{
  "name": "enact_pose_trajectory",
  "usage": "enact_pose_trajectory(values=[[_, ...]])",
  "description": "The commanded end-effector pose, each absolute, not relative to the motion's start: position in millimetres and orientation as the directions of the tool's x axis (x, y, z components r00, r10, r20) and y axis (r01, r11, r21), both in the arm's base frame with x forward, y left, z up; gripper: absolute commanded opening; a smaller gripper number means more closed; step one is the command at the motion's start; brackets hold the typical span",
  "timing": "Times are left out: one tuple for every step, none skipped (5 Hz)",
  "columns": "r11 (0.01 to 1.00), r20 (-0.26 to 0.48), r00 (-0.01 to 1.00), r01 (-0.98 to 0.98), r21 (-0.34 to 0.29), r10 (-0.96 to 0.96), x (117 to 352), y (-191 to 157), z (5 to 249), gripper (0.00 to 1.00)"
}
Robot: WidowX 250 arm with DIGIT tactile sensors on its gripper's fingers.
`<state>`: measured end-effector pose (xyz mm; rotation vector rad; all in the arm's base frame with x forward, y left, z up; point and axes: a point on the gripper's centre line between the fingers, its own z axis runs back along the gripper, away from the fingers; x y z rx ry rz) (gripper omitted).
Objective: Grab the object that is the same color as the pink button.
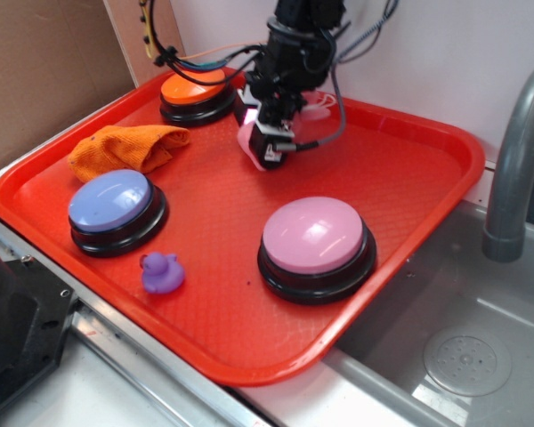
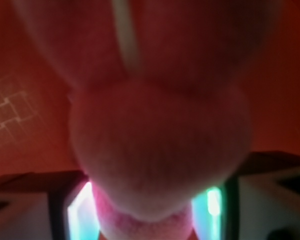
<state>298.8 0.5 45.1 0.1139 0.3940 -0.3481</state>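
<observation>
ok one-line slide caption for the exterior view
Gripper closed on the pink plush bunny over a red tray, with the pink button nearby.

A red plastic tray (image 1: 409,160) sat beside a steel sink (image 1: 481,356) with a grey faucet (image 1: 516,151). The black gripper (image 1: 269,147) was closed on a small pink plush bunny (image 1: 252,142), held above the tray floor near the orange domed button (image 1: 196,89). An orange cloth (image 1: 125,147), a lavender-blue domed button (image 1: 111,200), a small purple rubber duck (image 1: 162,272) and the large pale pink domed button (image 1: 314,236) rested on the tray
</observation>
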Motion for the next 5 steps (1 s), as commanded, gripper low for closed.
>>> enact_pose_trajectory(values=[[0.988, -0.052, 0.992, -0.105, 0.117, 0.112, 271, 19, 175, 0.00], [0.988, 0.005, 0.989, -0.146, 0.058, 0.146, 236, 19, 224, 0.00], [0.995, 0.043, 0.995, -0.089, 0.034, 0.087, 214, 15, 272, 0.00], [0.996, 0.009, 0.999, -0.053, 0.066, 0.052, 202, 16, 288, 0.00], [0.995, -0.007, 0.997, -0.075, 0.068, 0.076, 197, 19, 287, 0.00]])
